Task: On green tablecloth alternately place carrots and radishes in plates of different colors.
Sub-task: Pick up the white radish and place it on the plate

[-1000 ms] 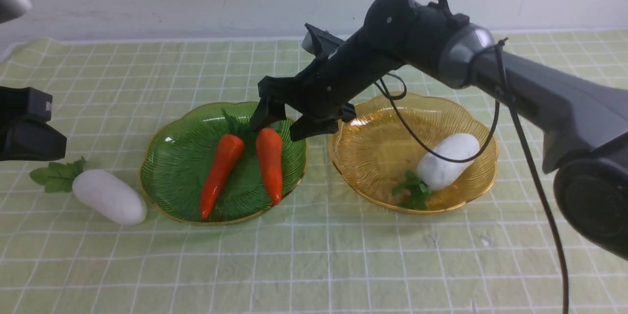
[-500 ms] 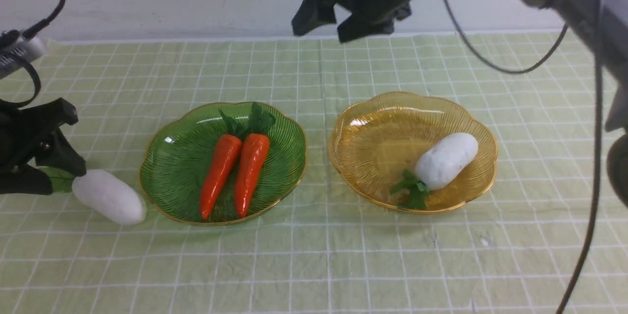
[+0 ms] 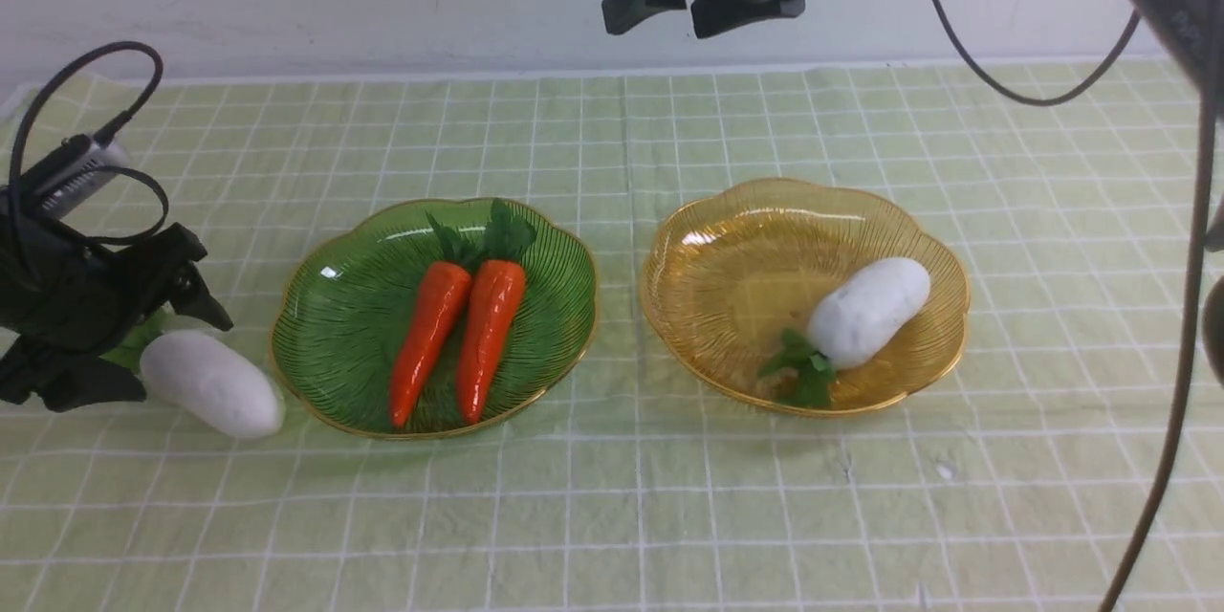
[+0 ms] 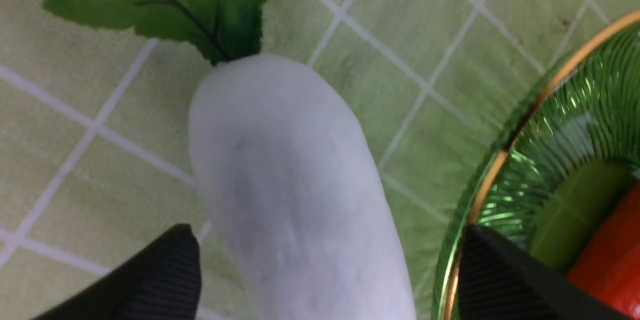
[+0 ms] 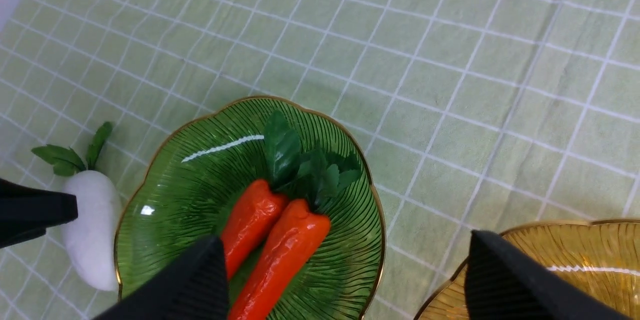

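Note:
Two orange carrots [image 3: 430, 339] [image 3: 490, 335] lie side by side in the green plate [image 3: 335, 325]. One white radish [image 3: 870, 311] lies in the amber plate [image 3: 736, 296]. The other radish [image 3: 212, 382] lies on the green tablecloth [image 3: 612, 497], left of the green plate. My left gripper [image 3: 163, 354] is open and low over that radish's leaf end. In the left wrist view the radish [image 4: 285, 185] lies between the spread fingers [image 4: 160, 280], which do not grip it. My right gripper [image 3: 703, 0] is open and empty, high above the back of the cloth.
The right wrist view looks down on the green plate [image 5: 200, 180], both carrots [image 5: 290, 250], the loose radish [image 5: 92, 230] and the amber plate's rim [image 5: 575, 250]. The green plate's rim [image 4: 505, 145] is close to one left finger. A pale wall runs behind the cloth.
My right gripper let go of the second carrot in the green plate and rose up and back. The carrot settled beside the first. My left gripper came down around the loose radish.

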Available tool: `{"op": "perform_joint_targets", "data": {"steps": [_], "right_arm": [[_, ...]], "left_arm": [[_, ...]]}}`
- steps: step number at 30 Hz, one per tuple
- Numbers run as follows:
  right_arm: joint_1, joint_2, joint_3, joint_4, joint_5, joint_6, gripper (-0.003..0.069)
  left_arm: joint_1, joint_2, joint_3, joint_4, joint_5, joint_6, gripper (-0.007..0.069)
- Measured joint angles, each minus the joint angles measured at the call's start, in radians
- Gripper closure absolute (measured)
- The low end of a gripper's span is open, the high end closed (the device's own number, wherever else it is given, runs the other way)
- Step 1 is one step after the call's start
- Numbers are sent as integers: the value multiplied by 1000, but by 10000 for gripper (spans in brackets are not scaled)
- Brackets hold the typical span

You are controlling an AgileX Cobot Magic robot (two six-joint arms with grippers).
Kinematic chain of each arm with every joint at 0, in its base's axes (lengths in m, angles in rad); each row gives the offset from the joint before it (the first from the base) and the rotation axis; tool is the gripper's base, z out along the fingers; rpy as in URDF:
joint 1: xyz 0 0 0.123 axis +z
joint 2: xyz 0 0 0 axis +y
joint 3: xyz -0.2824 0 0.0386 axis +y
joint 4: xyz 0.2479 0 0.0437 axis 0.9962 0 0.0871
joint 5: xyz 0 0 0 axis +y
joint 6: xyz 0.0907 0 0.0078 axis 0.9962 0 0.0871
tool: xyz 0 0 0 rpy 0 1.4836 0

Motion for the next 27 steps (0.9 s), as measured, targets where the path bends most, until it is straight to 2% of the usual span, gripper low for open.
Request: {"op": "perform_joint_targets", "data": {"steps": [5,8,13,15,18,21,26,27], "right_arm": [[0,0,0,0,1,0,81],[0,0,0,16,1,0,81],[1,-29,2,3,3,1,81],[1,-71,5,-78,6,27,82],[1,-145,11,-209,6,46,95],[1,-255,74,-318,4,51,140],[-5,-442,301,-424,4,51,309],[-10,-473,360,-438,4,54,361]], "left_arm": [[0,79,-1,-62,-41,27,43],[0,106,-1,-70,-29,89,191],[0,55,-37,53,71,147,190],[5,-12,-86,115,133,155,190],[5,-92,-169,138,203,166,190],[-32,-197,-268,90,268,205,190],[-262,-272,-387,-91,249,311,190],[-311,-268,-400,-109,241,319,190]]}}
